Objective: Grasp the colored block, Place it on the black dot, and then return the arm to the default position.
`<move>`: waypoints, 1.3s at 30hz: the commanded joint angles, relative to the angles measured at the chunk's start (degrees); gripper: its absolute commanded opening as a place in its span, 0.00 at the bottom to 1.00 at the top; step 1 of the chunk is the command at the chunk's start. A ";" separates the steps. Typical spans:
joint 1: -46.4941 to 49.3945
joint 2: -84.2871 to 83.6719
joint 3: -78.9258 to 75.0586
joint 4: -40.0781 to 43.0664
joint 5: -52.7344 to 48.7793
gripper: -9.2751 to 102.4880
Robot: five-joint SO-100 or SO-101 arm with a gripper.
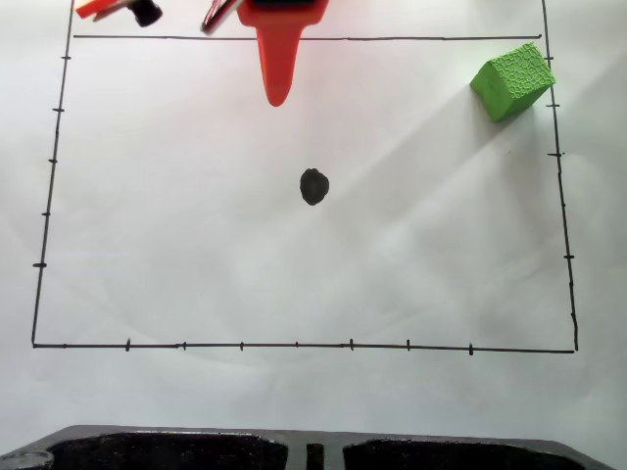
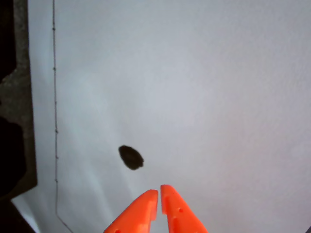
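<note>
White paper [image 1: 196, 245] covers the table, evenly lit with soft shadows. A drawn rectangle [image 1: 294, 345] with tick marks frames it. A dark edge [image 1: 196, 450] borders the paper.

Fixed view: looks steeply down from high over my surface, far enough back to take in much of the white paper sheet [image 1: 196, 245] with its hand-drawn black rectangle [image 1: 294, 346]; my orange plastic arm [image 1: 279, 39] enters from the top edge.
Wrist view: rides on my arm and looks along my orange pointed tool [image 2: 159, 194], which enters from the bottom edge; it sits much nearer the paper.
Shared ground: both take in the small round black ink dot [image 1: 313, 186] [image 2: 130, 157], the paper and one line of the rectangle.
</note>
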 commanded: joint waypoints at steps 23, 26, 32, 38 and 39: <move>-2.46 0.88 -0.26 0.09 -2.90 0.08; -3.16 0.97 -0.26 0.09 -3.43 0.08; -5.80 -0.70 -1.76 2.37 -0.18 0.08; -11.51 -12.66 -11.51 3.69 6.15 0.08; -12.66 -15.38 -13.89 4.48 7.21 0.08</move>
